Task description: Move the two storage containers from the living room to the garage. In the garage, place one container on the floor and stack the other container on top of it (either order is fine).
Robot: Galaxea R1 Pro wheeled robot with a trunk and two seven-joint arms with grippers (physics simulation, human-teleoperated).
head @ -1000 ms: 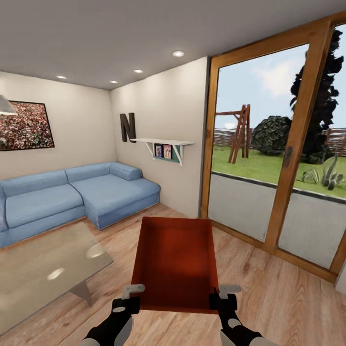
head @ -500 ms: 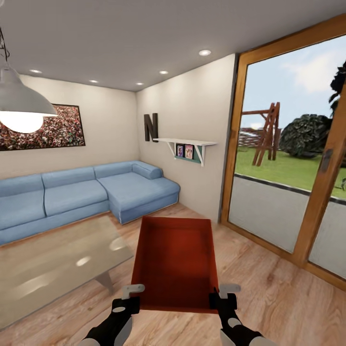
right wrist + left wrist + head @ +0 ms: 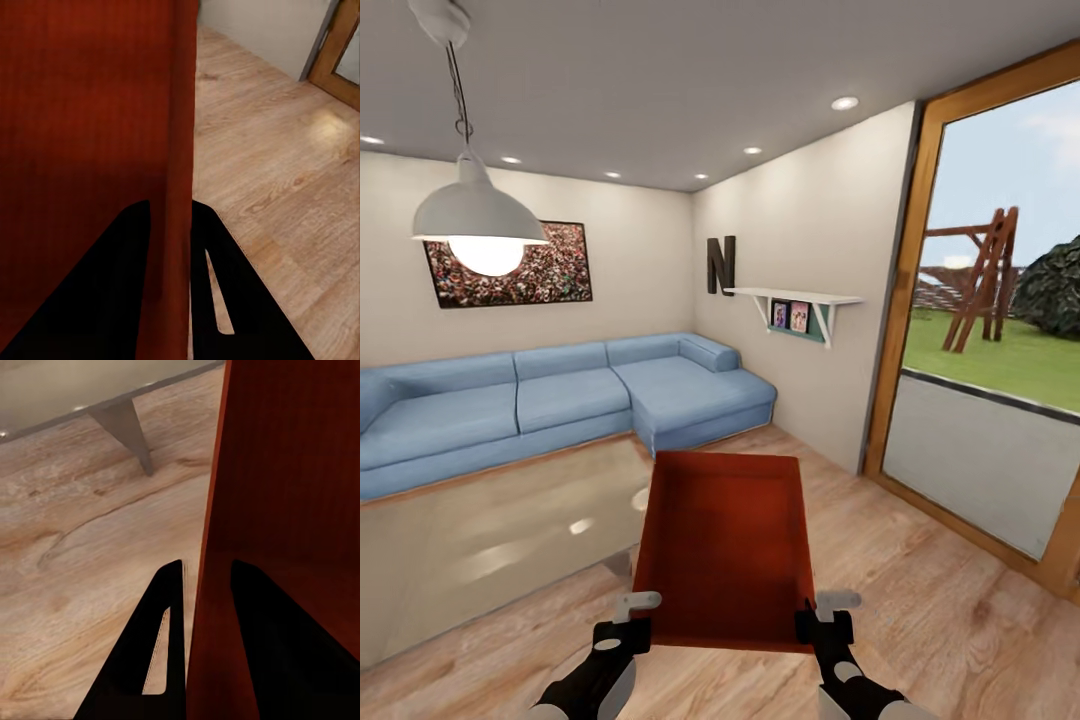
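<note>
The living room's light wood-plank floor (image 3: 920,600) is seen beneath an orange-red rectangular open-top container (image 3: 725,545), carried mid-air. Its side walls are clamped by left gripper (image 3: 630,618) and right gripper (image 3: 822,616) fingers. Garage delivery and stacking are judged outstanding.

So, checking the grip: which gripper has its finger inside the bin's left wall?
The left gripper: it pinches the storage container by its left wall; the right gripper pinches the opposite wall.
</note>
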